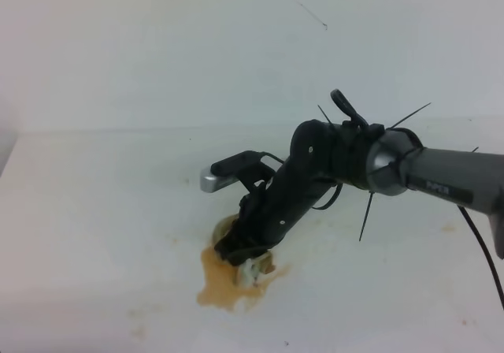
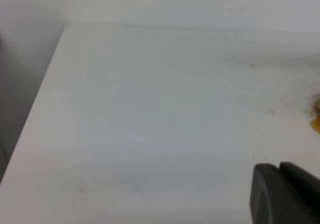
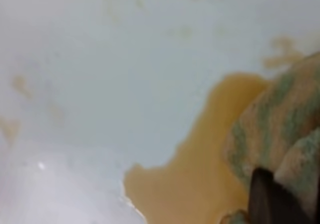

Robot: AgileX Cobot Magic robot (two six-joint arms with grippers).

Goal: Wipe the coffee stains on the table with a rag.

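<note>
Right gripper [image 1: 246, 252] clamped shut on the rag [image 1: 253, 269], pressed down onto the tabletop [image 1: 94, 211] at the upper edge of the coffee stains [image 1: 230, 288]. Rag wadded small, brown-soaked with pale green folds, sitting partly on the tan blotch and partly off it. Most of the puddle spread out to the near side of the cloth, not yet covered. Fainter tan smears and specks scattered farther out on the white surface. Left gripper [image 2: 287, 194] seen only as a dark corner in its own wrist view; open or shut, cannot tell, and probably parked well apart from the spill.

Risks from here: cloth already looks saturated, so a stroke may push liquid outward and widen the blotch instead of lifting it. Small wad, narrow contact, so streaks likely left behind. Too little downward pressure, and skating over the film. Rag slipping out of the pinch if dragged hard against the wet surface.
</note>
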